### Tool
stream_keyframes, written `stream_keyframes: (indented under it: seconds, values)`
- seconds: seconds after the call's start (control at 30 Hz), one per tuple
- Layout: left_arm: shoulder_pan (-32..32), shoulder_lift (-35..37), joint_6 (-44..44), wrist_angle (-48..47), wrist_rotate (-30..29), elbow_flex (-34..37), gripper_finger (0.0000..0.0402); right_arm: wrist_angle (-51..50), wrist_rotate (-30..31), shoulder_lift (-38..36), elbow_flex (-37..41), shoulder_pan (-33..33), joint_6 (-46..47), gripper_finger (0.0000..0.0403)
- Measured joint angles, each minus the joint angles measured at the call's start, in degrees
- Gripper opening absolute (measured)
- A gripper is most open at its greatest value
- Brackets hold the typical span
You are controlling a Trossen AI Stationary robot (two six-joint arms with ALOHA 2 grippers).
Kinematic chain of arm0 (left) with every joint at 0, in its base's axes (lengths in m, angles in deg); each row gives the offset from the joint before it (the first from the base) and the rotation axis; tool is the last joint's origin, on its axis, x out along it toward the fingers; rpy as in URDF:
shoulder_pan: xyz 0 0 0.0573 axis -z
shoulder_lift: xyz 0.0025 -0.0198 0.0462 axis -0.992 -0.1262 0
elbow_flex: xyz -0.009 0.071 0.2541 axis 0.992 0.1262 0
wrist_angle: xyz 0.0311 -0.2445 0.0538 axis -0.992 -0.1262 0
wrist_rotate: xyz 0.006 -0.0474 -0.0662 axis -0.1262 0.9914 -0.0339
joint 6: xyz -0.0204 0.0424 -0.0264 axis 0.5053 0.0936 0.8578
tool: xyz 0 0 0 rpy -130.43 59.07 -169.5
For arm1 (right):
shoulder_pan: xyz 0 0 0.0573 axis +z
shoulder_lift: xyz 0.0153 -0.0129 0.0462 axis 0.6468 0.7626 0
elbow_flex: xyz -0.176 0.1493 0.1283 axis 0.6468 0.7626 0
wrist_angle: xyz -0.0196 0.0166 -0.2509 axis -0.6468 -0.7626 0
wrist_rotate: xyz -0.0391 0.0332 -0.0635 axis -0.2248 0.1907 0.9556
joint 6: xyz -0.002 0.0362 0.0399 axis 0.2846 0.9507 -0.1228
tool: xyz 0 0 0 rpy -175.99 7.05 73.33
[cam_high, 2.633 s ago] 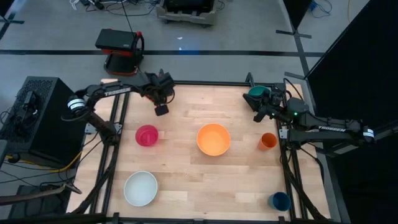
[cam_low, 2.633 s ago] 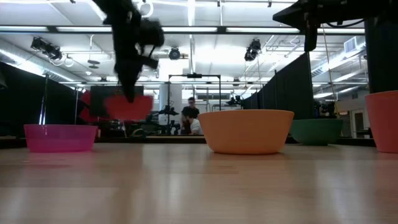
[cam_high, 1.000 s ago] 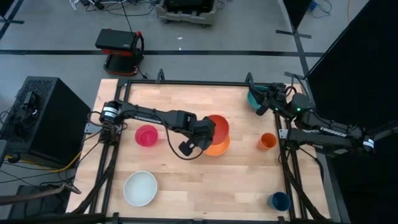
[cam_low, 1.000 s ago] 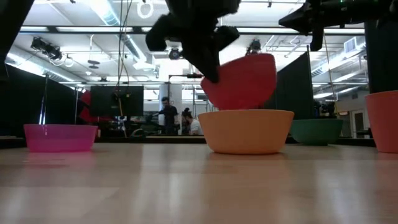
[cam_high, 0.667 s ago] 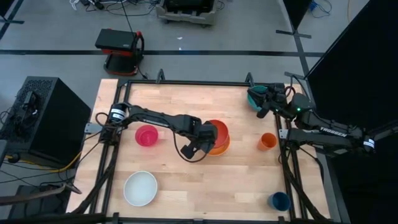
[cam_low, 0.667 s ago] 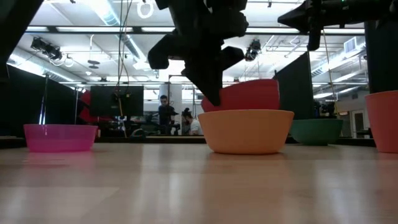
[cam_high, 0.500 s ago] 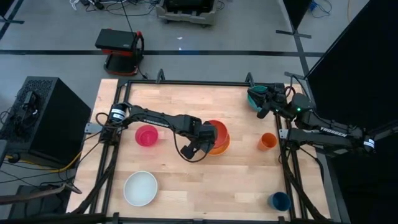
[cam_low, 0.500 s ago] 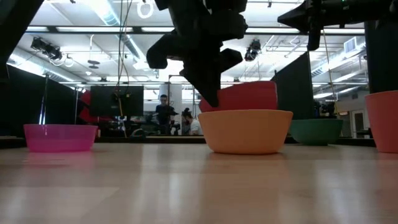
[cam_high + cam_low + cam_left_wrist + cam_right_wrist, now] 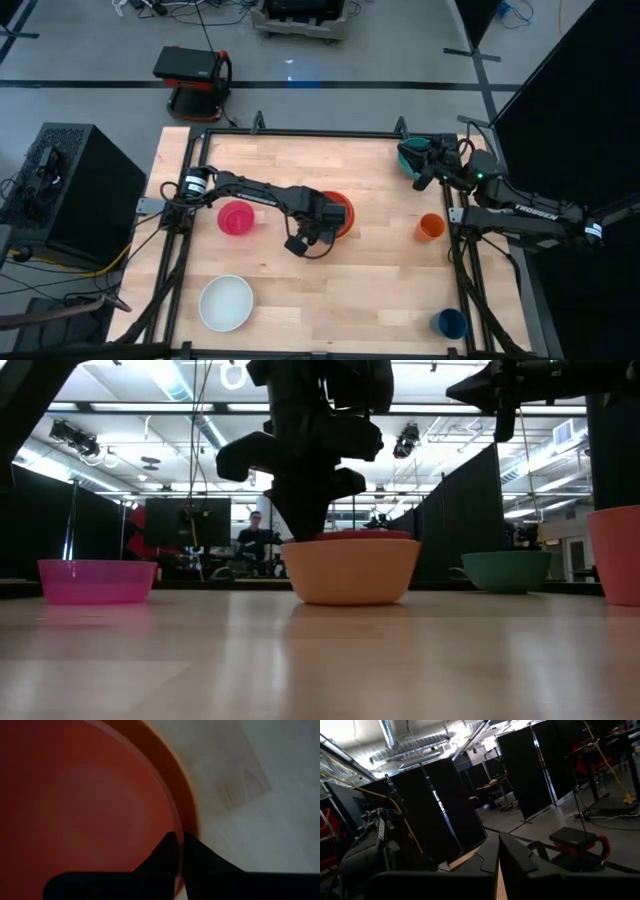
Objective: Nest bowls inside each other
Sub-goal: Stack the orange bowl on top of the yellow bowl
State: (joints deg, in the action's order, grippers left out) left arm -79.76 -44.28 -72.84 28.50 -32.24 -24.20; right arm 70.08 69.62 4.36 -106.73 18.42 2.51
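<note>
The red-orange bowl (image 9: pixel 337 210) sits level inside the yellow-orange bowl (image 9: pixel 350 572) at the table's middle; in the low view only its rim (image 9: pixel 355 535) shows above the wider bowl. My left gripper (image 9: pixel 318 223) points down at its left near side, shut on it. The pink bowl (image 9: pixel 236 217) and the white bowl (image 9: pixel 226 302) stand on their bases at the left. The teal green bowl (image 9: pixel 408 156) stands at the far right. My right gripper (image 9: pixel 498 851) is shut on nothing and hangs level in the air above that corner. My left gripper pinches the red-orange bowl's rim (image 9: pixel 172 822) on the bowl's left near side. One finger is inside the bowl and one outside it. The fingers come from above, pointing down. The bowl rests level inside the yellow-orange bowl.
An orange cup (image 9: pixel 431 226) stands by the right edge and a dark blue cup (image 9: pixel 450 323) at the near right corner. Bare wood lies between the nested bowls and the near edge. A person shows in the room behind the table.
My left gripper has gone down and rolled, lowering the red-orange bowl from a tilt above the yellow-orange bowl until it sits level inside it. The yellow-orange bowl has slid a little toward the table's left edge.
</note>
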Motion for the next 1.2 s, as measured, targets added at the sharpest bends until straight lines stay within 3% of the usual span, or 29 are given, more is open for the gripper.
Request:
stream_keyframes:
  seconds: [0.53, 0.93, 1.2]
  values:
    - [0.0, -0.13, 7.93, -3.2, 0.78, -0.51, 0.0005, -0.31, -0.02, 0.0, 0.0, 0.0, -0.5, 0.0]
    - [0.0, -0.45, 8.32, -3.54, 0.24, -4.1, 0.0071, -0.93, -0.02, 0.0, 0.0, 0.0, -2.84, 0.0]
    - [-1.1, -0.36, 10.58, -6.3, -4.35, -13.42, 0.0108, -4.32, -0.43, 0.0, -0.03, -0.27, -3.06, 0.0]
